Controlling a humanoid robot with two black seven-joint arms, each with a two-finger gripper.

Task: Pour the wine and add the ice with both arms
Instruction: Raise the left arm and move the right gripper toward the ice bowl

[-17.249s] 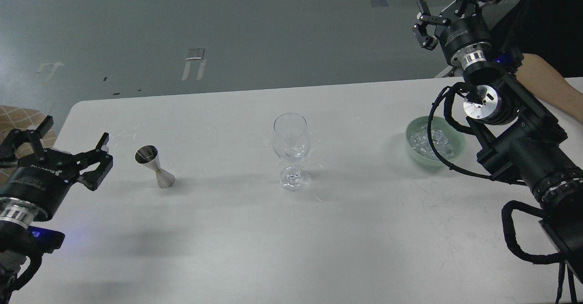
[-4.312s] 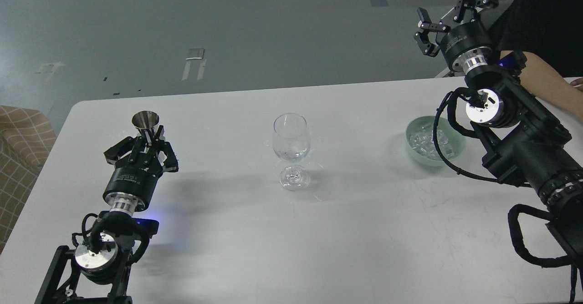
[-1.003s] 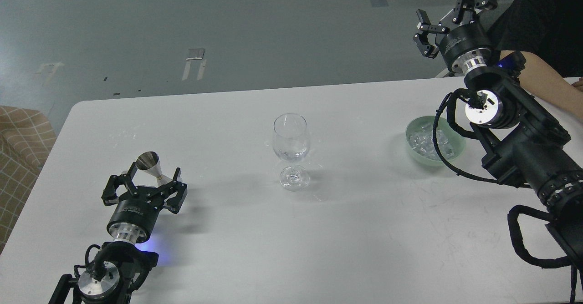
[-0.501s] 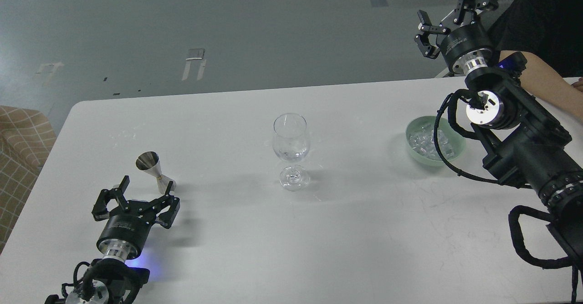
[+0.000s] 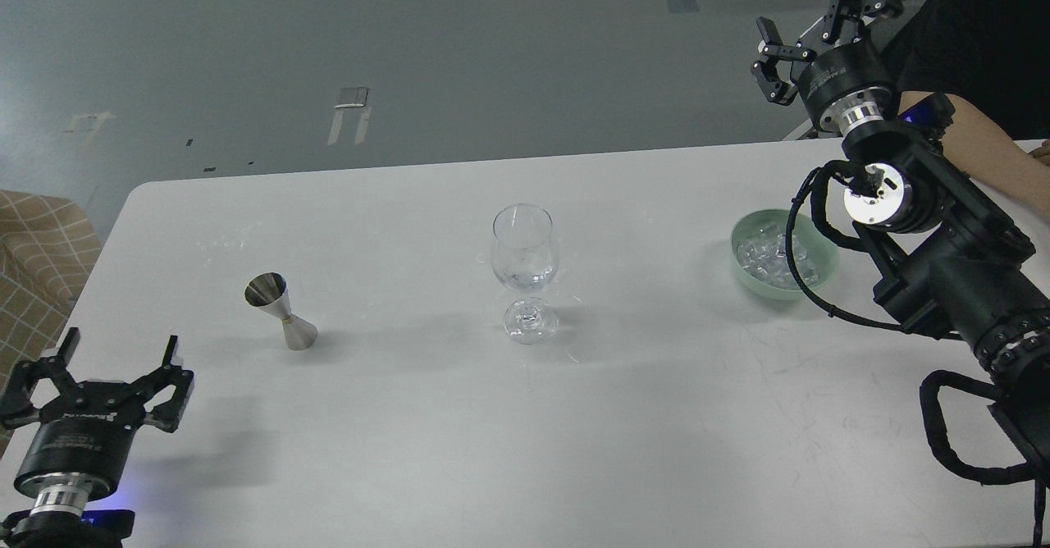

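Observation:
A clear stemmed wine glass (image 5: 525, 265) stands upright mid-table, with a little clear liquid at the bottom of its bowl. A steel jigger (image 5: 281, 312) stands upright to its left. Clear ice cubes (image 5: 771, 254) lie in a pale green bowl (image 5: 823, 271) on the right. My left gripper (image 5: 115, 355) is open and empty at the table's front left corner, well away from the jigger. My right gripper (image 5: 812, 19) is open and empty, raised high beyond the table's far edge, above and behind the bowl.
A bare human forearm (image 5: 988, 150) rests on the table's far right. My right arm's black cable (image 5: 800, 273) loops over the bowl. The white table (image 5: 525, 417) shows faint scratches on the right. A checked fabric seat (image 5: 33, 244) stands off the left edge.
My left gripper has let go of the jigger, which now stands on the table, and has drawn back toward the front left corner. The right arm has barely moved.

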